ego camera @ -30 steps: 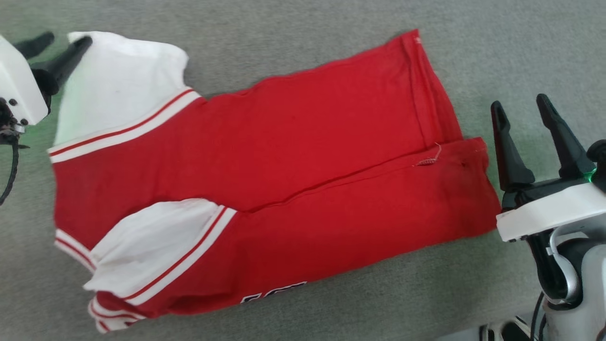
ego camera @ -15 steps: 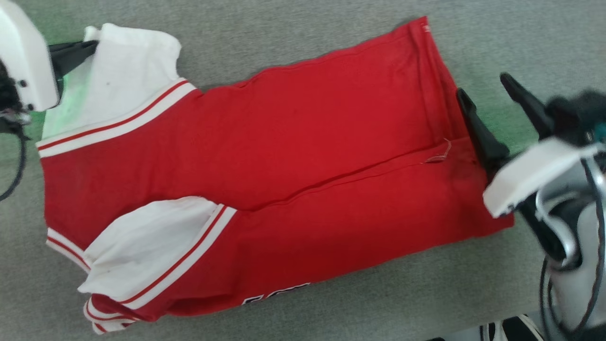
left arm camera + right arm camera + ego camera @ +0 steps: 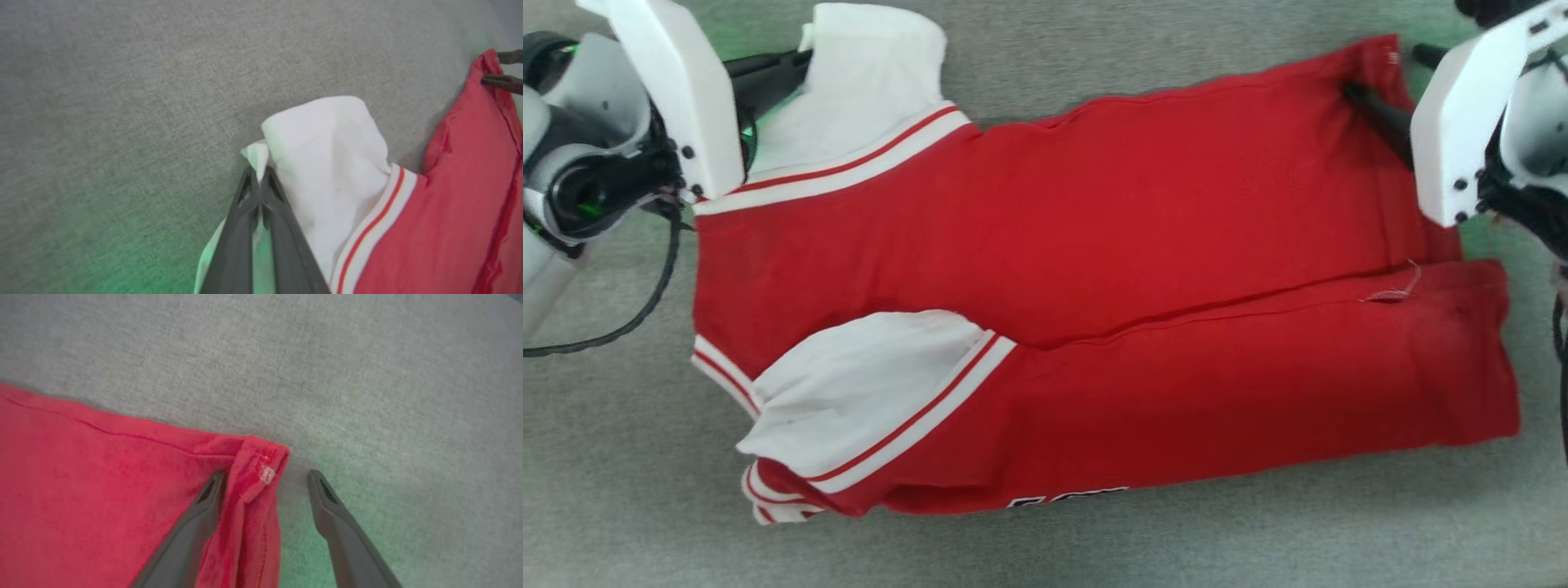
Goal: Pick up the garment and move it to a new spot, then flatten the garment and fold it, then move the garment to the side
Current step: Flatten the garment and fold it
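The garment (image 3: pixel 1094 204), a red jersey with white panels and striped trim, lies folded lengthwise across the grey surface. A strip of lettering shows at its near edge. My left gripper (image 3: pixel 805 61) is at the far left, shut on the corner of the white panel (image 3: pixel 327 163); its fingertips (image 3: pixel 255 179) pinch a small peak of white cloth. My right gripper (image 3: pixel 265 477) is open at the far right hem corner (image 3: pixel 265 465). One of its fingers (image 3: pixel 204 506) rests on the red cloth, the other on the bare surface beside it.
Grey woven fabric surface (image 3: pixel 1094 547) runs all around the garment. A black cable (image 3: pixel 645 302) loops down from my left wrist. My right gripper's fingertips (image 3: pixel 502 79) show at the far edge of the left wrist view.
My left gripper has shut on the white corner. My right gripper swung from beside the near hem up to the far hem corner and stays open. The head camera has shifted.
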Motion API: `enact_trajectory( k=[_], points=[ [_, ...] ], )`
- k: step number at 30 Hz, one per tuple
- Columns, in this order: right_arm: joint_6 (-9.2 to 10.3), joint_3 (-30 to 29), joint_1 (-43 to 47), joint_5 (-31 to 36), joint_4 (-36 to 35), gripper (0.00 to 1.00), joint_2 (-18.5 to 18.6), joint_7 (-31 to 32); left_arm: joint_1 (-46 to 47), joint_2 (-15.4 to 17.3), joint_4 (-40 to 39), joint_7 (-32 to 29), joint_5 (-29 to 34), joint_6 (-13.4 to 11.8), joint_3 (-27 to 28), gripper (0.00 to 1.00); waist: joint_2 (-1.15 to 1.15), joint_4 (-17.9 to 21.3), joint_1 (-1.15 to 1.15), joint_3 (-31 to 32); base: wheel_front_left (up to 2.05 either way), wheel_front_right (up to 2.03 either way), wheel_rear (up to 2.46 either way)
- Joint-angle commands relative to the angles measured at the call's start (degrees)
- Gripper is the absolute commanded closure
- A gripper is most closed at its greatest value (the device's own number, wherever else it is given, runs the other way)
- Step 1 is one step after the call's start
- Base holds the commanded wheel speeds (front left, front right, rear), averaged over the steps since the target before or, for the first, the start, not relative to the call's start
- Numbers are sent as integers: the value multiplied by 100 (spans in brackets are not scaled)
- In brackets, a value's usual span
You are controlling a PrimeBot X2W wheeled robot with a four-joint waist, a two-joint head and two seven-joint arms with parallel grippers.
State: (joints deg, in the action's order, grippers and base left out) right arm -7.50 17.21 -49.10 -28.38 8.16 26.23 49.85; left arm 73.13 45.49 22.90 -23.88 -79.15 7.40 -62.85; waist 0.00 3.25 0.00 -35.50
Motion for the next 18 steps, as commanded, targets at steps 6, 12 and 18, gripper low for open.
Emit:
enact_trajectory(
  k=[6,12,18],
  points=[
    [5,169,-38,-225,167,100,177,60,0,-137,-77,429,-127,11,-171,100,0,-243,0,88,0,0,0],
    [5,-52,280,-311,-33,100,329,-424,-160,-129,-441,1259,-229,11,-177,100,0,-449,0,534,0,0,0],
    [5,-436,1128,-398,-550,100,589,-531,-697,231,-1434,1990,-383,11,-346,100,0,-734,0,1105,0,0,0]
  ],
)
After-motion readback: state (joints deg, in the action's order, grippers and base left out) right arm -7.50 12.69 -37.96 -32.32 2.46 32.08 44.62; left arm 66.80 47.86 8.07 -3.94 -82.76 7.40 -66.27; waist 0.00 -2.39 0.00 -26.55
